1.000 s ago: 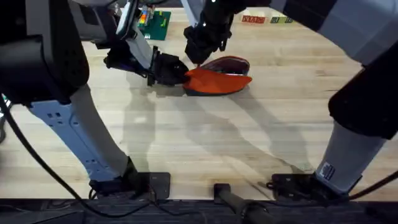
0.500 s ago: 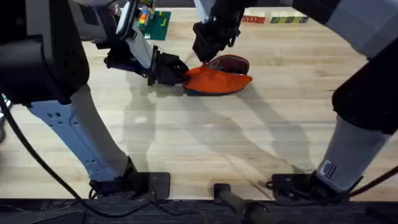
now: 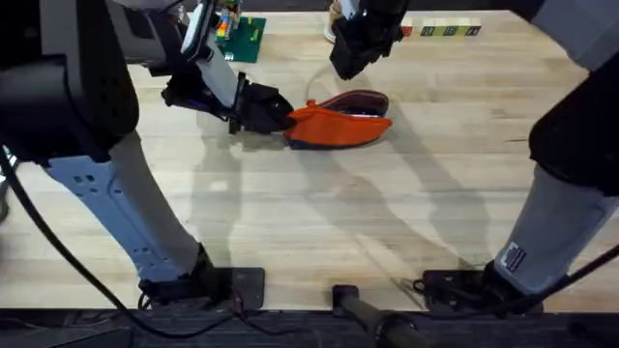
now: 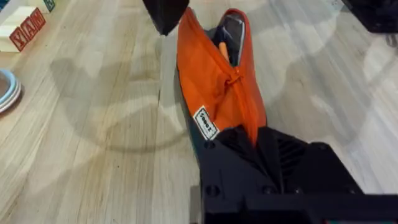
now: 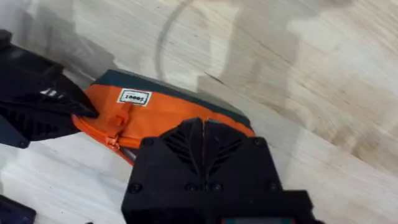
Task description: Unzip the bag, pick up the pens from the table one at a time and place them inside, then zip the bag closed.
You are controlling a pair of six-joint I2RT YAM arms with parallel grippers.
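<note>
The orange bag [image 3: 338, 126] lies on the table [image 3: 309, 222] with its zipper open and its dark mouth [image 3: 356, 100] gaping. My left gripper [image 3: 279, 114] is shut on the bag's left end, seen close in the left wrist view where the fabric [image 4: 211, 87] runs out from the gripper [image 4: 239, 134]. An orange pen [image 4: 222, 50] lies inside the mouth beside a grey shape that I cannot identify. My right gripper [image 3: 344, 68] hangs above and behind the bag, shut and holding nothing [image 5: 203, 127]; below it are the bag [image 5: 155, 109] and the left gripper [image 5: 37, 106].
A green board [image 3: 244, 39] lies at the back left and coloured blocks [image 3: 437, 31] sit along the far edge. Lettered wooden blocks [image 4: 25, 28] and a plate rim [image 4: 6, 90] lie off to one side of the bag.
My right gripper has moved away from the bag's mouth, back and to the right. The left gripper and the bag have stayed put.
</note>
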